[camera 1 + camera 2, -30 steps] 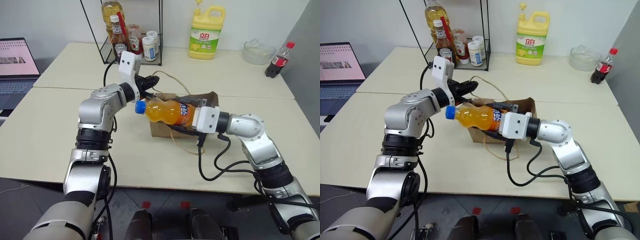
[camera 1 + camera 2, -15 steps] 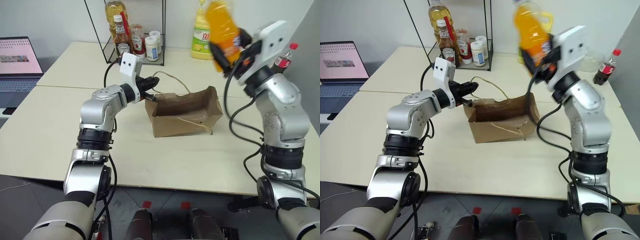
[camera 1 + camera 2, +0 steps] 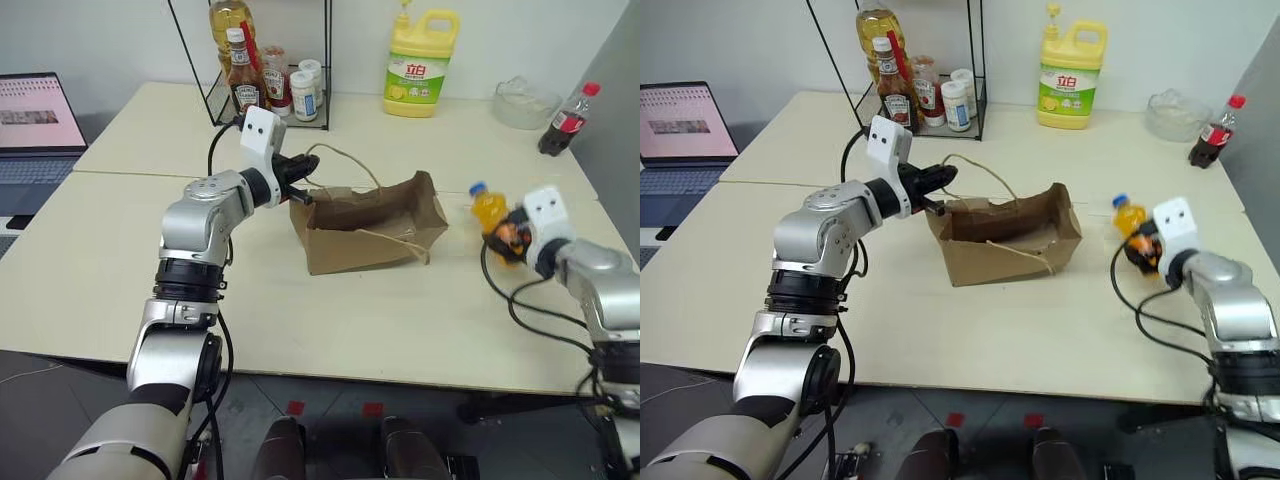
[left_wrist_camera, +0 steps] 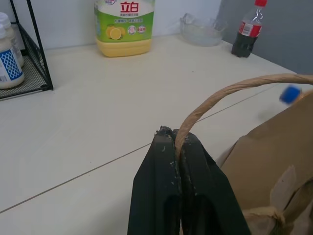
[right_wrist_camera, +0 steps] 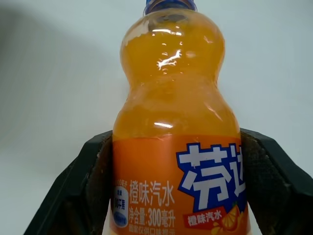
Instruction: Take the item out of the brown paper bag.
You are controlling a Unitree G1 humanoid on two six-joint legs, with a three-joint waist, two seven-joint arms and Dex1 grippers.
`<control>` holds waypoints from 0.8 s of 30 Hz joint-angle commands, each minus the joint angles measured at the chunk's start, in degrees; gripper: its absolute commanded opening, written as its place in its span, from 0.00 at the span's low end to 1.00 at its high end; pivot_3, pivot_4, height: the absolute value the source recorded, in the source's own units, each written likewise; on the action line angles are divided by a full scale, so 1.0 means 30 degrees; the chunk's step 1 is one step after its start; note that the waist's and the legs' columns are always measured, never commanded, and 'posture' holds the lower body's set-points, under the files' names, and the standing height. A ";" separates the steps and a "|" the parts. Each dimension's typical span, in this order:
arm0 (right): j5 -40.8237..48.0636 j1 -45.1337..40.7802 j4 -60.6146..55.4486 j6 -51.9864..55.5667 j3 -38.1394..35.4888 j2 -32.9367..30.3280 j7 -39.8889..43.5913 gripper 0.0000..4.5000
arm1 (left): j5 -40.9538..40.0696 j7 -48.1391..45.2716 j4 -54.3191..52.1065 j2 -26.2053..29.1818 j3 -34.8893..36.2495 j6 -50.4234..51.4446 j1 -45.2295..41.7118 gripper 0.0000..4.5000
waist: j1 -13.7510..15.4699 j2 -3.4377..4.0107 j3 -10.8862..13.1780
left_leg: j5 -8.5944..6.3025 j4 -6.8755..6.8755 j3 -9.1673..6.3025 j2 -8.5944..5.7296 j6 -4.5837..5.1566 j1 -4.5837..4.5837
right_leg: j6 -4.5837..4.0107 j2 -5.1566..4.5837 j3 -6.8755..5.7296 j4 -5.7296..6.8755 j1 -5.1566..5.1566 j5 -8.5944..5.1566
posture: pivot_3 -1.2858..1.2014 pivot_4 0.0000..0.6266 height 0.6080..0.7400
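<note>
Right wrist view: my right pincer [image 5: 171,196] is clamped on the bottle [image 5: 173,122], one finger on each side of the label.
Bottle place: out of the bag [image 3: 368,235], held low over the tabletop [image 3: 300,330], well right of the bag.
Left pincer [image 4: 177,183]: closed on the bag's handle [image 4: 230,93].
Risk: I judge the bottle could tip or roll if I let go while it leans.
Look: clear plastic, orange drink, blue cap, blue-orange label.
</note>
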 commanded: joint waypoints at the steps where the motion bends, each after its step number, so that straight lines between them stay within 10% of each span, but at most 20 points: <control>1: -0.0582 0.0036 -0.0713 -0.1081 0.0467 -0.1305 0.1310 0.72 | -0.0020 0.0006 -0.0654 0.0106 0.0131 -0.0108 -0.0225 0.00 | -0.0133 0.0009 -0.0001 | 0.0000 0.0004 0.0002 0.0000 0.0000 0.0003 | 0.0001 0.0000 0.0006 0.0007 0.0004 0.0000 | 0.52 0.24 1.00; 6: -0.0843 0.0303 -0.0163 -0.1220 0.1132 -0.1532 0.2063 0.72 | -0.0042 0.0124 -0.0734 -0.0032 0.0134 -0.0035 -0.0253 0.00 | -0.0155 0.0007 -0.0001 | 0.0001 0.0014 -0.0010 0.0004 -0.0003 0.0018 | 0.0002 0.0004 -0.0009 -0.0001 0.0038 -0.0001 | 0.52 0.24 1.00; 10: -0.0882 0.0150 -0.0142 -0.1149 0.1037 -0.1320 0.2110 1.00 | -0.0037 0.0144 -0.0718 0.0041 0.0189 -0.0028 -0.0247 0.00 | -0.0153 0.0007 -0.0001 | 0.0002 0.0017 -0.0020 0.0004 -0.0004 0.0017 | 0.0002 0.0004 -0.0019 -0.0004 0.0045 -0.0001 | 0.52 0.24 1.00; 19: -0.0102 0.0369 -0.2030 -0.1998 -0.0626 -0.0144 0.1406 1.00 | 0.0102 -0.0134 -0.0982 0.0567 0.0162 0.0031 0.0164 0.00 | -0.0233 0.0008 -0.0001 | 0.0005 0.0021 -0.0018 0.0006 -0.0009 0.0018 | 0.0003 0.0004 -0.0016 0.0000 0.0042 0.0000 | 0.52 0.24 1.00; 24: 0.0615 0.1303 -0.4330 -0.1751 -0.2079 0.1709 -0.0055 1.00 | -0.0459 -0.0277 -0.1667 0.1132 0.0858 0.0231 0.0516 0.26 | -0.0208 0.0005 -0.0001 | 0.0011 0.0017 -0.0025 0.0012 -0.0020 0.0015 | 0.0003 0.0006 -0.0021 0.0001 0.0042 0.0000 | 0.52 0.24 1.00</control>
